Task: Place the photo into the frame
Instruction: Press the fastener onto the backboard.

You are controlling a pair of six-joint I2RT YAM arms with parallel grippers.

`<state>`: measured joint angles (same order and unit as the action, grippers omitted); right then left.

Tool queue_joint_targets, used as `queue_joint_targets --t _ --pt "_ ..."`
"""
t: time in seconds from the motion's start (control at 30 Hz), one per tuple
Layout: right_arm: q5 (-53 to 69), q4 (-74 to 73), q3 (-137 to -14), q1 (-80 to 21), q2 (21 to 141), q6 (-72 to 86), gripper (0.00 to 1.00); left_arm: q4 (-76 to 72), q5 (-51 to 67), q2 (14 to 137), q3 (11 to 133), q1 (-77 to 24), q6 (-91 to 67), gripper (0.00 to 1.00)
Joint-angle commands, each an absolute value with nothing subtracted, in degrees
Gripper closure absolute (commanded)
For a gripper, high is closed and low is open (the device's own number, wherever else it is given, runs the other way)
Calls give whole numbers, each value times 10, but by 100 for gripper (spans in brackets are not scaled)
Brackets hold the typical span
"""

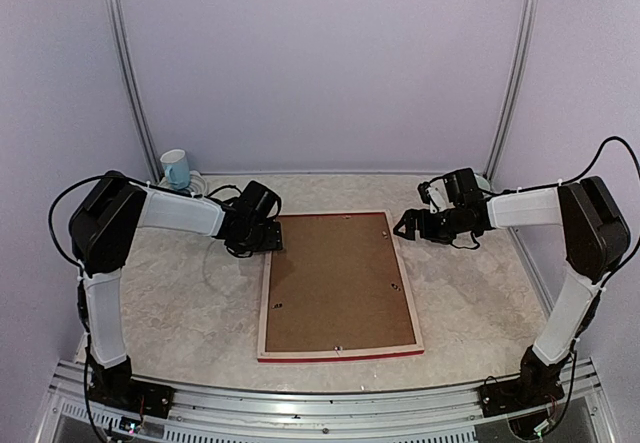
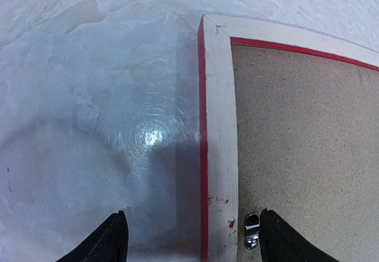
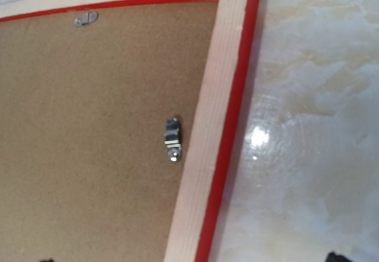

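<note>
The frame (image 1: 264, 308) lies flat and face down near the middle of the table (image 1: 170, 293), its long sides running away from the arm bases. The pale wood back faces up, and red shows along the outer edges and the near edge. A brown backing board (image 1: 335, 283) fills the opening and is seated inside the rails. Small metal turn clips sit along the board's border: the right wrist view shows one (image 3: 172, 139) beside the right rail and another (image 3: 86, 19) near the far rail. The left wrist view shows one (image 2: 251, 238) beside the left rail. Whether the photo sits beneath the board cannot be determined, as the board covers the opening completely. The left gripper (image 1: 268, 241) is positioned at the far left corner of the frame with its jaws apart. In its wrist view one fingertip (image 2: 112, 241) is over bare table and the other is over the board, with the left rail (image 2: 219, 126) between them. Neither finger is seen pressing the rail. The right gripper (image 1: 405, 225) hangs near the far right corner, jaws spread wide and holding nothing. Only the very tips of its fingers (image 3: 337, 256) show at the lower edge of its wrist view, on either side of the right rail (image 3: 207, 155). A light blue mug (image 1: 175, 168) stands at the far left of the table, well apart from the frame.
</note>
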<state>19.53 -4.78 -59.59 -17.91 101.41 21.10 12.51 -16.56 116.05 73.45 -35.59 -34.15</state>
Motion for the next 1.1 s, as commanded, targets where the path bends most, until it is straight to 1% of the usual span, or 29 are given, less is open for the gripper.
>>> queue_joint_targets --t 0.0,1.07 --pt "202 -40 -590 -174 1001 214 1 132 -174 1153 749 -362 -337 25" --pt "207 -39 -590 -174 1004 214 1 152 -201 1140 747 -370 -351 26"
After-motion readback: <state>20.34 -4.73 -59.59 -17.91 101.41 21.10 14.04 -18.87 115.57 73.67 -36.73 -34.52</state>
